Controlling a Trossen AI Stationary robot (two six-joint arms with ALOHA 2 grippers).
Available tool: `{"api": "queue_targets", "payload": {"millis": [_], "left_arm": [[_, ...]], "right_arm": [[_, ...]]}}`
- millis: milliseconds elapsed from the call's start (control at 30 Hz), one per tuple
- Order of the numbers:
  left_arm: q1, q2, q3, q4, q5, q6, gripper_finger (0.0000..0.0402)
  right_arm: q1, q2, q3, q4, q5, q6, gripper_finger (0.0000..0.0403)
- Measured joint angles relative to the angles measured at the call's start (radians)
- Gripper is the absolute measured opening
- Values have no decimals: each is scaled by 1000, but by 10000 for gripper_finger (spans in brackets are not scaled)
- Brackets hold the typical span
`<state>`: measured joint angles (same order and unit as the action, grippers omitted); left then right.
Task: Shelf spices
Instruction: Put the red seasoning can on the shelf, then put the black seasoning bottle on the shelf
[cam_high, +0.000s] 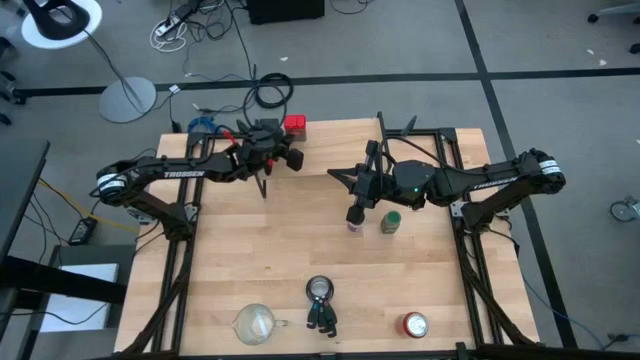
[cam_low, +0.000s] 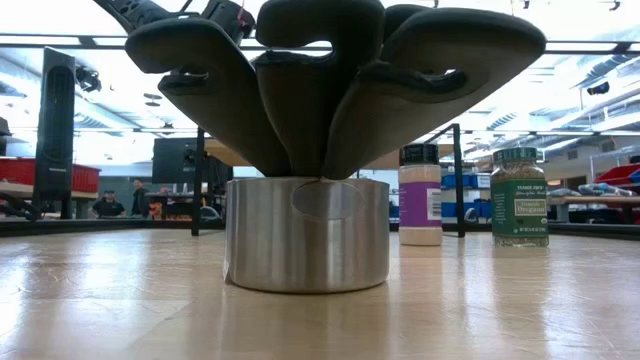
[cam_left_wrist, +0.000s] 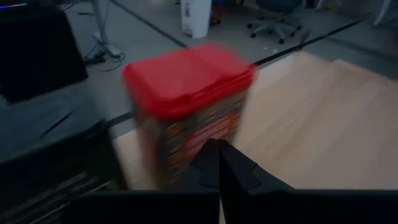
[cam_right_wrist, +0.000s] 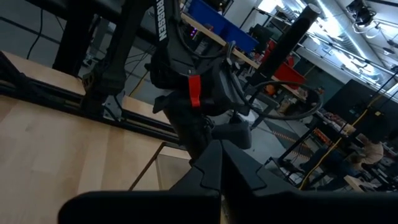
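Observation:
The red square tin (cam_high: 294, 124) (cam_left_wrist: 186, 106) stands upright on the shelf (cam_high: 340, 135), a light board on thin black legs (cam_low: 198, 185) at the table's far middle. My left gripper (cam_high: 284, 142) (cam_left_wrist: 217, 155) is shut, just short of the tin's near side. The purple-labelled jar (cam_high: 355, 226) (cam_low: 420, 195) and the green jar (cam_high: 391, 222) (cam_low: 519, 197) stand upright on the tabletop. My right gripper (cam_high: 338, 176) (cam_right_wrist: 217, 155) is shut, in the air above the table's middle, beyond the purple jar. I cannot make out the olive tin. My left gripper has its shut fingertips (cam_left_wrist: 211, 152) right in front of the red tin's near face (cam_left_wrist: 186, 134), coming level from the near side. Whether they touch it, I cannot tell.
A steel cup holding dark utensils (cam_high: 320, 292) (cam_low: 306, 235) stands at the near middle. A clear glass cup (cam_high: 255, 322) sits near-left and a round silver-topped red can (cam_high: 415, 324) near-right. Bare wood (cam_high: 250, 240) lies between the shelf and these.

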<state>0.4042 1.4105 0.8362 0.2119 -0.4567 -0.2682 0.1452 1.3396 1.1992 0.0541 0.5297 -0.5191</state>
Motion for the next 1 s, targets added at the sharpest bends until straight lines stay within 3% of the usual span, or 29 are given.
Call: {"api": "queue_targets", "payload": {"millis": [333,433,567,700,833,1000], "left_arm": [[-98,-20,201,-108,51,135,0],[-126,-66,267,-145,112,165,0],[-160,-195,312,-145,220,192,0],[-205,-377,319,-168,245,247,0],[-269,-540,313,-308,213,270,0],[-349,-681,170,-373,100,219,0]], "right_arm": [[0,0,0,7,-53,1,2],[0,0,0,4,-54,1,3],[0,0,0,4,-77,3,2],[0,0,0,21,-113,3,1],[0,0,0,42,-115,3,1],[-18,0,-24,98,-165,12,1]]}}
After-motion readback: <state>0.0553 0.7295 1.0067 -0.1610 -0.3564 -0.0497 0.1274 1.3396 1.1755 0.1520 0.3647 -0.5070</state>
